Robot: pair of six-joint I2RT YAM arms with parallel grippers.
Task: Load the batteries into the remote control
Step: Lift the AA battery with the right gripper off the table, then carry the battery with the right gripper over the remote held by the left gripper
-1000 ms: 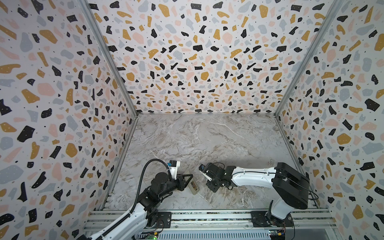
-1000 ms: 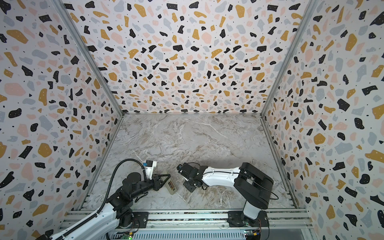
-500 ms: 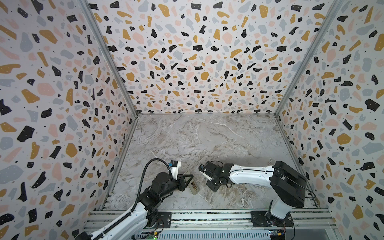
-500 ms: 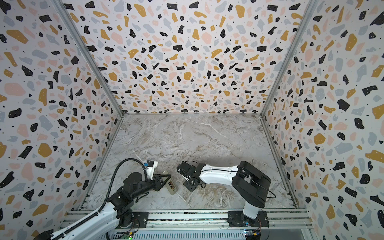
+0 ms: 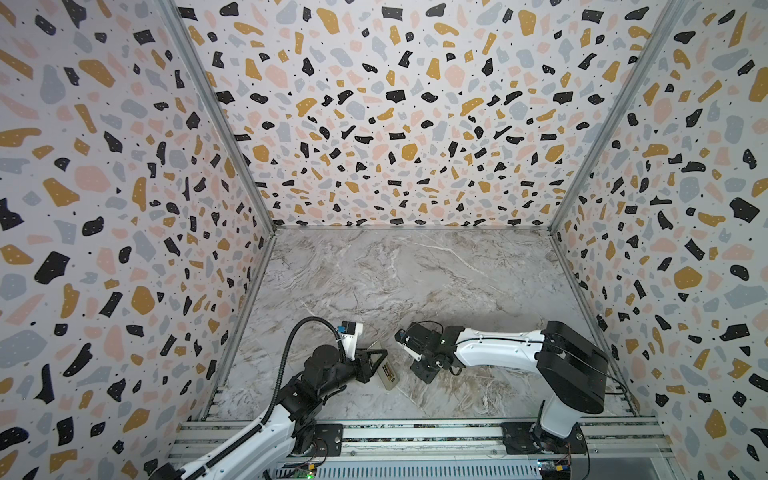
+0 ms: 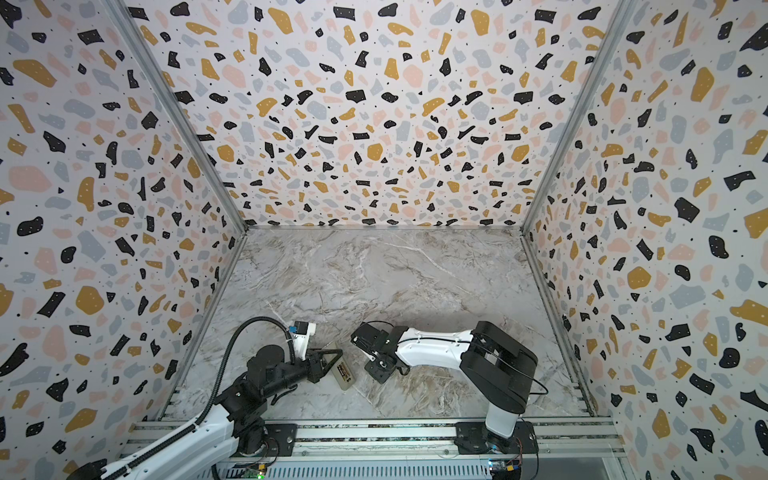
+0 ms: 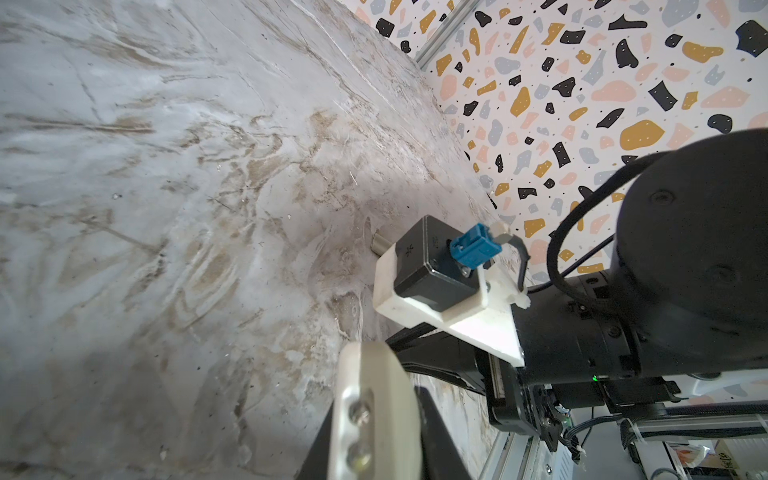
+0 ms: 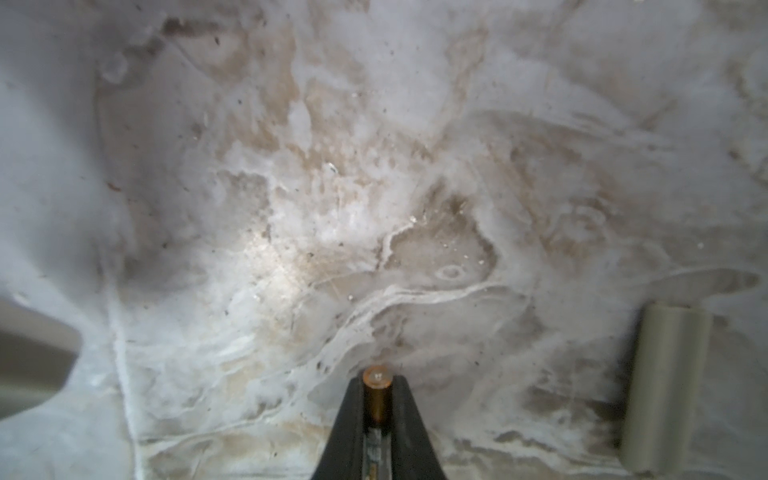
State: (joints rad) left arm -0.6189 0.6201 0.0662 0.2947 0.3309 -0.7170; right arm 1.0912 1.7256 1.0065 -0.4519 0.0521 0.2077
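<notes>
Terrazzo walls [image 5: 395,124], flecked black, ochre, pink and grey, close in three sides. The table [image 5: 395,282] between them is a grey marble-look sheet with brown veins, most of it bare. An aluminium rail [image 5: 415,432] runs along the near edge, and both arms are mounted on it.

On the left, the left gripper [image 5: 379,360] reaches toward the middle, its jaws drawn in tight across the remote control [image 5: 385,374]. The remote sits near the front of the table, a little left of centre, its length running away from the rail. In both top views a dark strip with a touch of gold shows on its upturned face, too small to make out further. I cannot tell whether the remote touches the marble.

The left wrist view shows something the top views do not. It shows the remote's rounded pale end, seen close between two dark fingers, and beyond it the right arm's wrist camera [image 7: 424,262] with its blue plug. A small grey stub [image 7: 377,245] lies on the marble just past that camera, and I cannot tell what it is.

To the right, the right gripper [image 8: 377,384] points down at the marble near the remote, apart from it. From above only its black back shows. The right wrist view shows the jaws pinched narrow on a battery [image 8: 377,397], coppery end outward. That view alone also shows the pale cover piece [image 8: 665,386] lying flat on the table.
</notes>
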